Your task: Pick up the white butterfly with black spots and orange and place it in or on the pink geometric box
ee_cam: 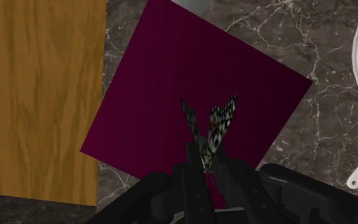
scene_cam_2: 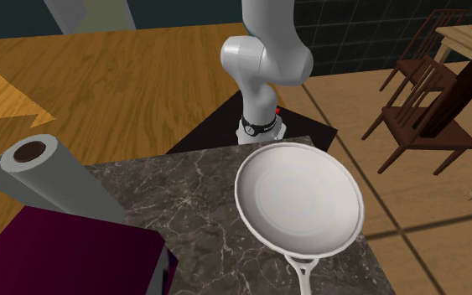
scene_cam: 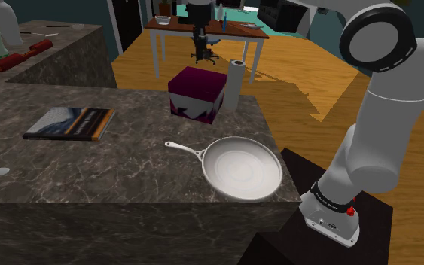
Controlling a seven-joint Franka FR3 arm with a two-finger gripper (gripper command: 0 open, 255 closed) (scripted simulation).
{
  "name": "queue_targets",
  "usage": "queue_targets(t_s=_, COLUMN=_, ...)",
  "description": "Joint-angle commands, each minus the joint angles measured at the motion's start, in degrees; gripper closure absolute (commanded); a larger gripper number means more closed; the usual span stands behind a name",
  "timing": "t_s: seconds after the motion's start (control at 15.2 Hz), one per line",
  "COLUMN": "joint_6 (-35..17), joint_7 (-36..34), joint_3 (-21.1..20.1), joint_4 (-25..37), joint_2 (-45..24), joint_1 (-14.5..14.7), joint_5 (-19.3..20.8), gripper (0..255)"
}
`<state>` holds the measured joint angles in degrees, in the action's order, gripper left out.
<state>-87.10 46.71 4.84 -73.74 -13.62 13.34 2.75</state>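
The butterfly (ee_cam: 210,130), thin white wings netted with black spots and raised in a V, sits in my gripper (ee_cam: 206,170), fingers clamped on its body so the wings stand free. I hold it directly over the flat, dark magenta top of the box (ee_cam: 171,83), well placed, I judge, for lowering and letting go. Around the box are the veined dark marble counter (ee_cam: 285,38), a paper-towel roll (scene_cam: 234,83) just beside it, and a round pale pan (scene_cam: 242,169) nearby.

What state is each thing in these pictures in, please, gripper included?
gripper: shut on the butterfly.
butterfly: held by the gripper, wings raised in a V.
box: standing on the counter, top bare.
pan: right side up, empty.
paper roll: standing upright beside the box.
book: closed, lying flat.
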Motion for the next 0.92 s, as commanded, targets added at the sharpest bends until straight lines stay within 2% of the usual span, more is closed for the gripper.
queue_targets(t_s=0.0, joint_6=-0.89, joint_7=0.23, joint_3=0.07, joint_4=-0.1, joint_2=-0.75, joint_1=-0.17, joint_5=-0.08, gripper=255)
queue_targets(t_s=0.66, joint_6=-9.46, joint_7=-0.33, joint_3=0.02, joint_4=-10.63, joint_2=1.2, joint_1=-0.04, joint_5=0.11, gripper=255)
queue_targets(t_s=0.86, joint_6=-10.06, joint_7=-0.37, joint_3=0.02, joint_4=-11.31, joint_2=1.28, joint_1=-0.04, joint_5=0.12, gripper=255)
